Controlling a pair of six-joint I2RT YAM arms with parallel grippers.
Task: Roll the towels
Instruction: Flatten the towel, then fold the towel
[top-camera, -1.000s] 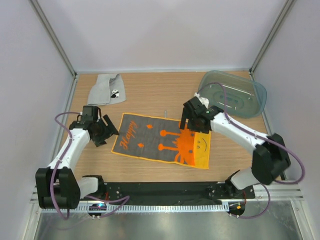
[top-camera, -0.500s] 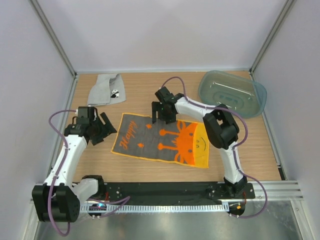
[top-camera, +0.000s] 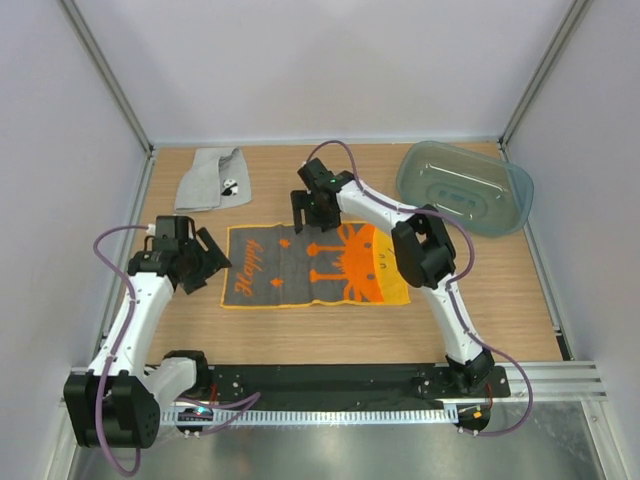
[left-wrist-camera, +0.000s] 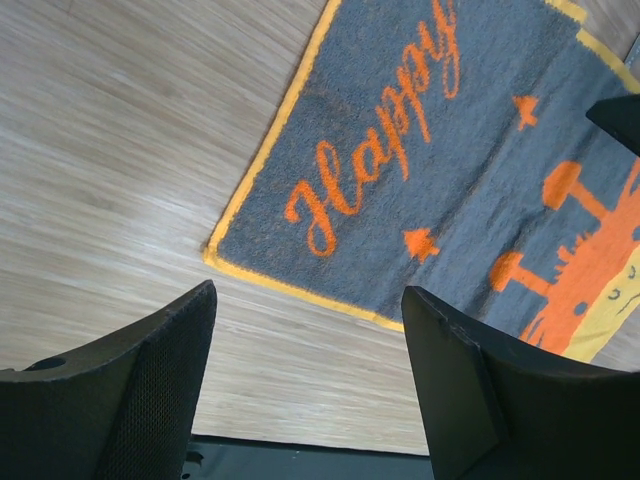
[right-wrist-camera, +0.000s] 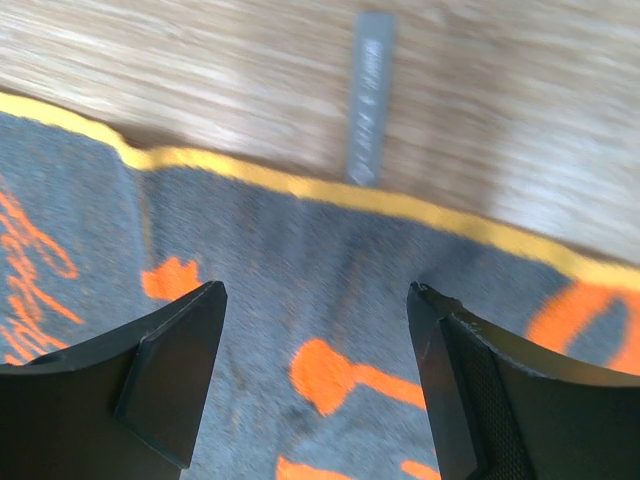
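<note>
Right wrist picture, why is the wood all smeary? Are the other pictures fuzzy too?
Right wrist view: the table is streaked sideways, like motion blur, and the orange towel looks soft. Left wrist view: the wood is a bit streaky, but the word Happy is clear. Top view: sharp, evenly lit, only faint shadows.

Only one word is readable for you: "Happy", in orange script on the dark grey field of the orange and grey towel (top-camera: 300, 270). It sits at the towel's left end and runs along that short edge. It reads sharpest in the left wrist view, where it lies slantwise. A narrow grey tag (right-wrist-camera: 367, 95) sticks out from the towel's far yellow border; any print on it is too blurred to read. The light grey towel (top-camera: 205, 180) bears a small black-and-white mark that is not legible as text.
</note>
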